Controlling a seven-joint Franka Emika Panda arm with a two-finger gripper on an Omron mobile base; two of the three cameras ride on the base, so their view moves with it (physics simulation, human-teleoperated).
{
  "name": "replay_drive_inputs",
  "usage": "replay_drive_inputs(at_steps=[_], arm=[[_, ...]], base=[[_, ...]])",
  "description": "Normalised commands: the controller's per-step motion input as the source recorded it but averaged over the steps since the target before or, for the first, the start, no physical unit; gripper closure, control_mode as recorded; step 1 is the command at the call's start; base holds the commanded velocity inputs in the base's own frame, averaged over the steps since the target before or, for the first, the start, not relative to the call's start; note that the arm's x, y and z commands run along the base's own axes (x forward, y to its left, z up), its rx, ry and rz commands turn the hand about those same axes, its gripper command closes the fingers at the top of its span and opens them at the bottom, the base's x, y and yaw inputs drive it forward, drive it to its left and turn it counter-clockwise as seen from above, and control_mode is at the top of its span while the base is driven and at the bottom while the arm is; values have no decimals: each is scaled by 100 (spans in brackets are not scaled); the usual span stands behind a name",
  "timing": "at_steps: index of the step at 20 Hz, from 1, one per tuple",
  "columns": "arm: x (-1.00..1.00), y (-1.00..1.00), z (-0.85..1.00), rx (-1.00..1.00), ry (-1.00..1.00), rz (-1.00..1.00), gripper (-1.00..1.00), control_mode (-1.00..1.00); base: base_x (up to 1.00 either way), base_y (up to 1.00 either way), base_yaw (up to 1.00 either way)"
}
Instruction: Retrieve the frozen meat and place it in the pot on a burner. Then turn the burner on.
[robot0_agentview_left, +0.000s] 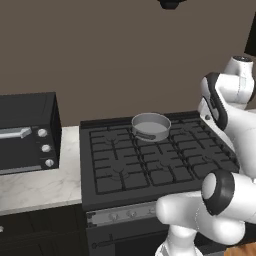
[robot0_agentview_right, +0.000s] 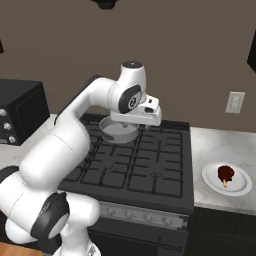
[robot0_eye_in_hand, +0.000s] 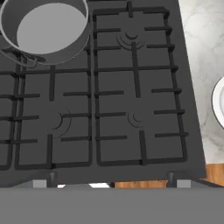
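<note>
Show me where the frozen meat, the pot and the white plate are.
frozen meat (robot0_agentview_right: 226, 173): right base view, on its reddish body.
pot (robot0_agentview_left: 150, 120): left base view, on its inner floor.
white plate (robot0_agentview_right: 240, 186): right base view, on its bare rim.
</note>
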Motion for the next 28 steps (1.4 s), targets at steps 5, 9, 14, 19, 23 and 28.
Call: replay_drive_inputs(at_steps=[5, 9, 14, 19, 23, 28], arm=[[0, -59, 0, 2, 0, 0, -100, -100], [4, -60, -19, 0, 6, -2, -100, -100], [12, -65, -16, 0, 15, -1, -100, -100], [0, -50, -19, 0, 9, -1, -100, -100], [0, -42, -24, 0, 2, 0, -100, -100], [0, -54, -24, 0, 1, 0, -100, -100]], base=[[0, 0, 0], [0, 0, 0], [0, 0, 0], [0, 0, 0], [0, 0, 0], [0, 0, 0]])
